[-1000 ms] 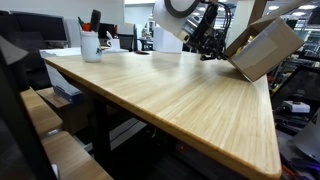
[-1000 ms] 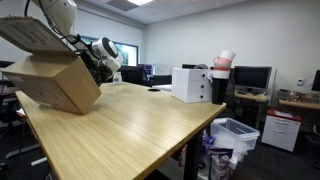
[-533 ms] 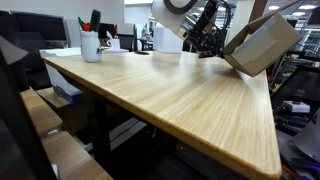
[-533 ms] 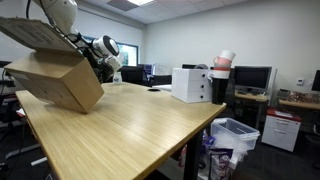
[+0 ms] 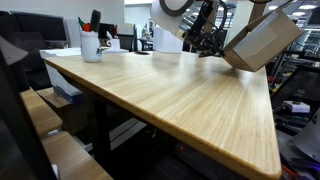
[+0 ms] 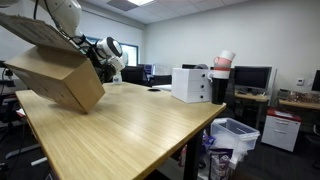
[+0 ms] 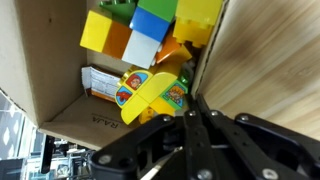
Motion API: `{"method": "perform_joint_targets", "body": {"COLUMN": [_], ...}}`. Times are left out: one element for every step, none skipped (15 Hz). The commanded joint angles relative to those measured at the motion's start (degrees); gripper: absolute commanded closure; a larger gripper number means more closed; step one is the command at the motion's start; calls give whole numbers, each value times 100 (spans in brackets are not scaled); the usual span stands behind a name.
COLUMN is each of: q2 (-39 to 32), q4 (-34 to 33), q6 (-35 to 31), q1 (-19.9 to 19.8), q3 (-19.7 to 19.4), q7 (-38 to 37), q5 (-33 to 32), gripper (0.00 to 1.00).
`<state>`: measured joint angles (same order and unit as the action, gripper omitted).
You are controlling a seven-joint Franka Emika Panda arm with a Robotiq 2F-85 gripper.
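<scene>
Tilted cardboard box [image 6: 60,75] in pincer [image 7: 197,106], plastic blocks [image 7: 150,40] inside.

A long wooden table [image 5: 170,95] is standing in a white-walled office, monitors [image 6: 250,77] sitting on desks behind.

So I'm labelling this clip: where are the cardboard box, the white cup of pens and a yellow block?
cardboard box [image 5: 262,42]: in an exterior view, on its broad side wall.
white cup [image 5: 91,48]: in an exterior view, on the cup's body.
yellow block [image 7: 97,30]: in the wrist view, on its upper face.
</scene>
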<state>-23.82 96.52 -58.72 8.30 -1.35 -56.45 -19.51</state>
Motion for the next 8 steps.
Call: {"method": "perform_joint_targets", "body": {"q2": [164, 233, 245, 239, 275, 282, 218, 143], "q4": [-92, -89, -105, -138, -149, -171, -220, -248], "q6": [137, 157, 158, 164, 142, 147, 172, 139], "q1": [-68, -85, -96, -99, -121, -136, -171, -177], "q3": [17, 3, 1, -5, -18, -24, -34, -11], "q7": [190, 205, 238, 234, 242, 259, 280, 344], "q5": [81, 89, 89, 87, 101, 107, 110, 107], "gripper": [99, 99, 99, 99, 99, 99, 99, 99]}}
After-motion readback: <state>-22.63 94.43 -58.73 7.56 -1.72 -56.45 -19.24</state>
